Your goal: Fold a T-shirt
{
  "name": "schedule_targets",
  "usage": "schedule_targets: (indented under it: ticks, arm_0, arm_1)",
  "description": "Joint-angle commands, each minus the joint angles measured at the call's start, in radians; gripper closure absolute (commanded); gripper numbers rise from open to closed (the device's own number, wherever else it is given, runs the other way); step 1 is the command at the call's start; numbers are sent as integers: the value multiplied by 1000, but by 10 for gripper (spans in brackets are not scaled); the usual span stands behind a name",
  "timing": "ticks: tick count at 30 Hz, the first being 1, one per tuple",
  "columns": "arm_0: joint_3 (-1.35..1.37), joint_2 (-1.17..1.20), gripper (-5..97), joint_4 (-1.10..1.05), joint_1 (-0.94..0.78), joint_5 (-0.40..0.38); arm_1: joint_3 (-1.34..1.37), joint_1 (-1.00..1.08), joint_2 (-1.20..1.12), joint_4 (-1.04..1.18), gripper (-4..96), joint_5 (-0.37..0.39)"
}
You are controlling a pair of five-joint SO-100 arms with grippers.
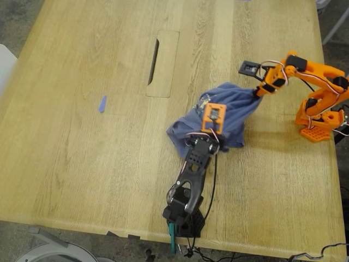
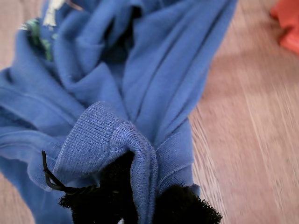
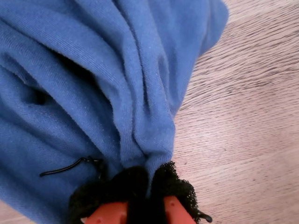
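The T-shirt (image 1: 218,117) hangs bunched between both arms above the bench (image 1: 82,164). My first gripper (image 2: 140,205) pinches the ribbed collar; my second gripper (image 3: 140,198) has its jaws clamped on gathered cloth. Pulling apart could slip either thin grip.

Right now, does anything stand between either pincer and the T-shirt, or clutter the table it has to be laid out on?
Nothing visible. My first pincer and my second pincer are each already shut on the bunched slate-blue cotton T-shirt. On the wooden table only a small blue tape scrap lies, well apart from the shirt.
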Motion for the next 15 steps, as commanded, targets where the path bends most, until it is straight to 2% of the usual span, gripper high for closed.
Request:
schedule_targets:
  ticks: [1,10,15]
  arm_0:
    - [23,107,918,34,127,-34]
    - [91,126,918,41,308,-74]
    - [166,127,918,-43,380,-100]
  arm_1:
    - [51,-25,89,-20,914,5]
    - [192,-97,272,69,914,8]
    - [299,-147,374,86,914,18]
